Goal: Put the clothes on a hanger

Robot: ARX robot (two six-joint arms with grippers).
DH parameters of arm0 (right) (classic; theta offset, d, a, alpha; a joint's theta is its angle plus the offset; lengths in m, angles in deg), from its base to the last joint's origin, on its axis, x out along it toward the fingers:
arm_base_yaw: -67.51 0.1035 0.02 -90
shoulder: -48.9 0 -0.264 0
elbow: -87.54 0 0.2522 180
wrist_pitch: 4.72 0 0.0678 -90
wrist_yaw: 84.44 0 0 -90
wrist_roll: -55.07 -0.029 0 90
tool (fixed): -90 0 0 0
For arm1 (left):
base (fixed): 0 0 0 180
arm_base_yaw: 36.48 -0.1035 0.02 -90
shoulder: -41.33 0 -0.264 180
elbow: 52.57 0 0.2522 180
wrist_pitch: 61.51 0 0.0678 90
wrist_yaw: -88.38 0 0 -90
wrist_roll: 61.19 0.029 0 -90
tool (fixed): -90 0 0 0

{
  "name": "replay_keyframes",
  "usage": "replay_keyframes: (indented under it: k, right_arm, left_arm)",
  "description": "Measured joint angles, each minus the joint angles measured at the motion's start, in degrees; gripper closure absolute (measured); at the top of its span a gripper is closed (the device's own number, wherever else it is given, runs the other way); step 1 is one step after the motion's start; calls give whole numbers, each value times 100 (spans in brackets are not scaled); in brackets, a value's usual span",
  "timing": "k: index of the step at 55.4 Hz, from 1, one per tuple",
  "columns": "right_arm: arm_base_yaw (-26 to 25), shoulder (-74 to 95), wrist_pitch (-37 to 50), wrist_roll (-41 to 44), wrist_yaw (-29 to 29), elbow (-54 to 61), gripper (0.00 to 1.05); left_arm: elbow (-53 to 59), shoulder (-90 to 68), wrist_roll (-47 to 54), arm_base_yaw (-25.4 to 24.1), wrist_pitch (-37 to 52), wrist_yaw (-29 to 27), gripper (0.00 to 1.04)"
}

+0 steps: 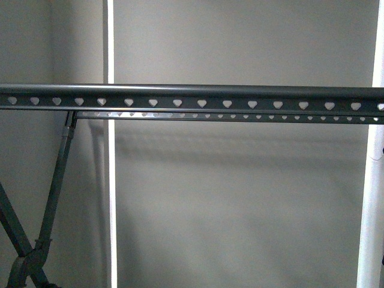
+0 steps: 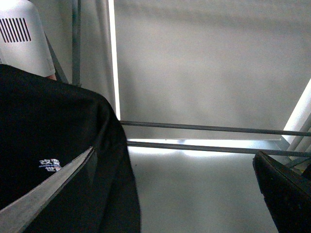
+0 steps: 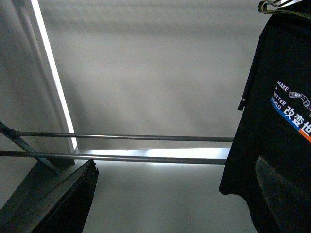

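Note:
The hanger is a dark grey rail with heart-shaped holes, running across the front view on crossed grey legs. No cloth and no gripper show in that view. The clothes, a black T-shirt with a white and orange print, hang from a thin metal coat hanger in the right wrist view. My right gripper is open, and one finger stands in front of the shirt's lower part. In the left wrist view the clothes fill the side beside my open left gripper. Nothing lies between either gripper's fingers.
Two thin grey rods of the rack cross low in front of a plain grey wall; they also show in the left wrist view as rods. A bright vertical strip runs down the wall. A white housing with black slits stands behind the shirt.

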Motion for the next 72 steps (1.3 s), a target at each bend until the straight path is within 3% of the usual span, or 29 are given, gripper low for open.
replay_keyframes:
  k: [22, 24, 28, 31, 41, 52, 72]
  right_arm:
    - [0, 0, 0, 0, 0, 0, 7]
    - [0, 0, 0, 0, 0, 0, 7]
    - [0, 0, 0, 0, -2, 0, 7]
    - [0, 0, 0, 2, 24, 0, 7]
    - [4, 0, 0, 0, 0, 0, 7]
    - [4, 0, 0, 0, 7, 0, 7]
    - [4, 0, 0, 0, 2, 0, 7]
  left_arm:
    - [0, 0, 0, 0, 0, 0, 7]
    - [-44, -90, 98, -109, -142, 348, 7]
    - [-323, -678, 234, -527, -656, 1659, 7]
    - [-505, -1213, 166, -662, -669, 2046, 7]
    - [-1637, -3049, -1019, -721, -306, 1519, 7]
    - [-3060, -5038, -3178, -431, -55, 1545, 7]
    - [-4247, -6662, -4513, -802, -39, 1377, 7]
